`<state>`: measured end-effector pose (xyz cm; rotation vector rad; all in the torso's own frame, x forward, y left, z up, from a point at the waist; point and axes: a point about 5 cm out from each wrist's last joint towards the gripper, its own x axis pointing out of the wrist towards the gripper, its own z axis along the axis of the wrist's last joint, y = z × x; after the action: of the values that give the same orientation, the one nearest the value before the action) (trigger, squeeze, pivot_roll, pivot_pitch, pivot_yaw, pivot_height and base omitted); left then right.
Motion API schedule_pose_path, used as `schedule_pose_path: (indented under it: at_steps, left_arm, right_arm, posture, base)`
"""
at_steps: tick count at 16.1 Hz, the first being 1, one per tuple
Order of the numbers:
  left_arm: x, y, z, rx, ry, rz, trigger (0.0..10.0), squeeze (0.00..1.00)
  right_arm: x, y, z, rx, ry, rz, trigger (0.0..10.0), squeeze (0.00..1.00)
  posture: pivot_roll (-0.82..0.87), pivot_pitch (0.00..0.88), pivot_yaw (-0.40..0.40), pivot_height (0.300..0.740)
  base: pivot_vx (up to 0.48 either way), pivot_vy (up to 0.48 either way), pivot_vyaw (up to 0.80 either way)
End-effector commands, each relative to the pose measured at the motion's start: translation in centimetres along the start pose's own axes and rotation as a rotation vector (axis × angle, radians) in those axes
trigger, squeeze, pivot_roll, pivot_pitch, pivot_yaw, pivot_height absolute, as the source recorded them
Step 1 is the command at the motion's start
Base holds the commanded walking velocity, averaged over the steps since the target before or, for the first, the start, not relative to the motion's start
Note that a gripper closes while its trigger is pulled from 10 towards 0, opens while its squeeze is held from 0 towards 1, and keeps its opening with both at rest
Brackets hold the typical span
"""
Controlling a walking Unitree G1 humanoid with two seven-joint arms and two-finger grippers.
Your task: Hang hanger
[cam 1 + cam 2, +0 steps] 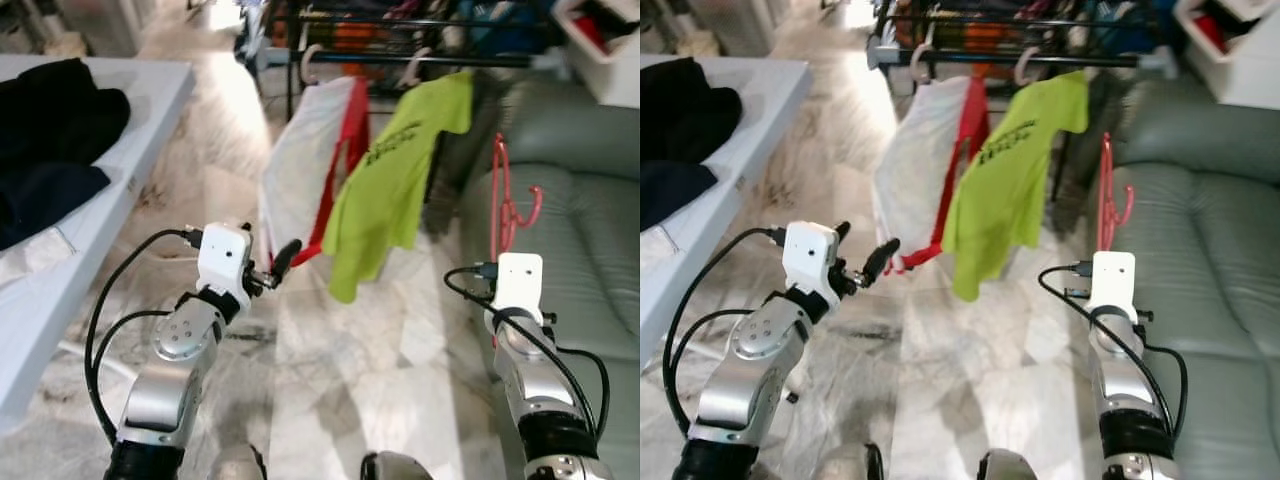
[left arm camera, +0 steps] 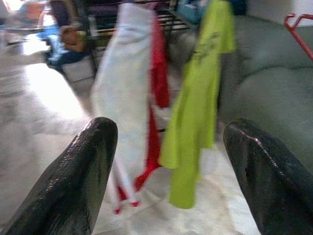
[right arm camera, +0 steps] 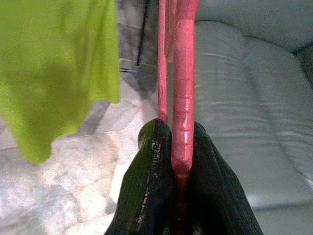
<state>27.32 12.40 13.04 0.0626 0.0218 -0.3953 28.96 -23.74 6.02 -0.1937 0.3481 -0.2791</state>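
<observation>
A pink plastic hanger point(image 1: 507, 196) stands upright in front of the grey sofa, held at its lower end by my right gripper point(image 3: 180, 147), whose fingers are shut on the hanger point(image 3: 183, 83). The black clothes rack rail point(image 1: 420, 60) runs across the top of the view, with a lime green T-shirt point(image 1: 393, 180) and a white and red garment point(image 1: 305, 165) hanging from it. My left gripper point(image 1: 272, 268) is raised and open near the white garment, holding nothing; its two fingers point(image 2: 83, 171) stand wide apart in the left wrist view.
A grey sofa point(image 1: 590, 240) fills the right side. A white table point(image 1: 90, 200) with dark clothes point(image 1: 50, 130) on it stands at the left. Marble floor point(image 1: 360, 380) lies between them. More clothes and boxes sit behind the rack.
</observation>
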Motion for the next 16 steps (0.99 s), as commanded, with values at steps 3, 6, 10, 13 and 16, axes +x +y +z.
schedule_pose_path:
  at_steps: [3, 6, 10, 13, 16]
  left_arm:
    - [-0.2, 0.1, -0.4, -0.001, 0.024, 0.040, 10.0, 0.00]
    - [0.0, 0.5, -0.4, 0.009, 0.024, 0.086, 10.0, 0.00]
    - [-0.1, 0.7, -0.5, 0.009, 0.036, 0.117, 10.0, 0.00]
    - [0.0, 1.3, -0.5, 0.034, 0.041, 0.190, 10.0, 0.00]
    - [-0.2, 2.6, -0.2, 0.076, 0.033, 0.322, 10.0, 0.00]
  right_arm:
    - [-0.4, 0.7, 0.1, -0.046, -0.028, 0.055, 10.0, 0.00]
    - [-0.3, 0.7, 0.2, -0.039, -0.029, 0.055, 10.0, 0.00]
    - [-0.3, 0.7, 0.2, -0.046, -0.030, 0.059, 10.0, 0.00]
    - [-0.2, 0.7, 0.3, -0.055, -0.032, 0.073, 10.0, 0.00]
    - [-0.2, 0.3, 1.3, -0.041, -0.098, 0.051, 10.0, 0.00]
  posture:
    - [-0.02, 0.123, 0.000, 0.740]
    - [-0.02, 0.122, -0.001, 0.740]
    - [-0.02, 0.124, -0.003, 0.740]
    - [-0.01, 0.118, -0.003, 0.740]
    - [-0.01, 0.113, -0.002, 0.740]
  base:
    - [0.000, 0.000, 0.53]
    - [0.000, 0.000, 0.80]
    - [0.000, 0.000, 0.80]
    - [0.000, 0.000, 0.80]
    - [0.000, 0.000, 0.80]
